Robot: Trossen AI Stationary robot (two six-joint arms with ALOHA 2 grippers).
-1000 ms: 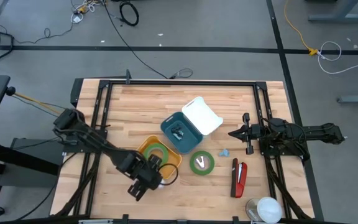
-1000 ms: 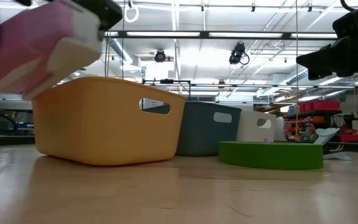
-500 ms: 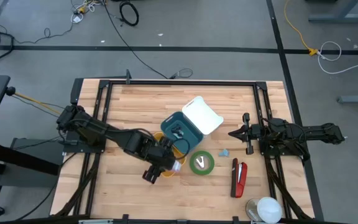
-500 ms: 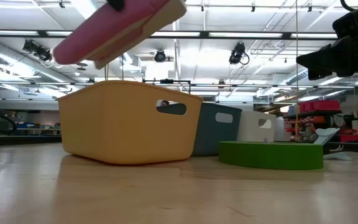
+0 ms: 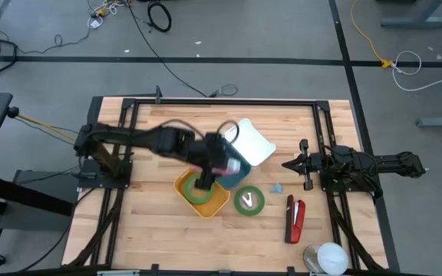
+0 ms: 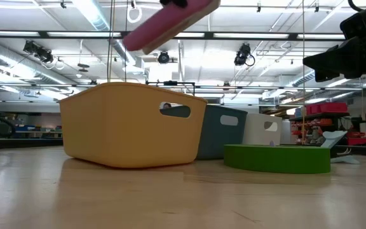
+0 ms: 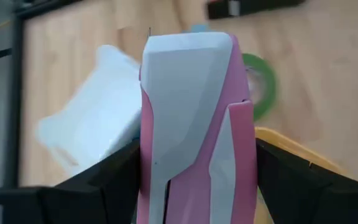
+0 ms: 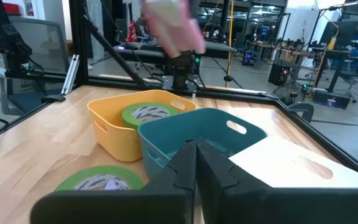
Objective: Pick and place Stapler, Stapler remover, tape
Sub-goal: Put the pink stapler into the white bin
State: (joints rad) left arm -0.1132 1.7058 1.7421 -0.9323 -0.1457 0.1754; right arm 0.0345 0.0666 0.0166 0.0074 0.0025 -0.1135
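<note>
My left gripper [image 5: 215, 164] holds a pink and white stapler [image 7: 191, 106] and hangs high above the teal bin [image 5: 232, 173] and the yellow bin [image 5: 202, 201]. The low view shows the stapler [image 6: 170, 22] tilted above the yellow bin [image 6: 129, 130]. One green tape roll [image 5: 199, 189] lies inside the yellow bin. Another green tape roll [image 5: 249, 200] lies flat on the table. A red and black tool [image 5: 294, 218] lies near the right side. My right gripper [image 5: 288, 163] waits shut at the right, level above the table. My left gripper pinches the pink stapler's body [image 7: 166, 186] between its two fingers [image 7: 114, 180], one on each long side. The fingers lie along the stapler, whose front end [image 7: 188, 50] sticks out past them. The stapler is lifted clear and tilted.
A white bin [image 5: 249, 142] stands tilted against the teal bin's far right side. A small blue scrap [image 5: 276, 187] lies right of the tape roll. A white rounded object [image 5: 326, 257] sits at the near right corner. Black rails [image 5: 221, 102] frame the table.
My left gripper has swung from the near left of the table toward the far right, rising over the yellow bin with the pink stapler held throughout, and now hangs over the teal bin. The yellow bin has slid slightly toward the right.
</note>
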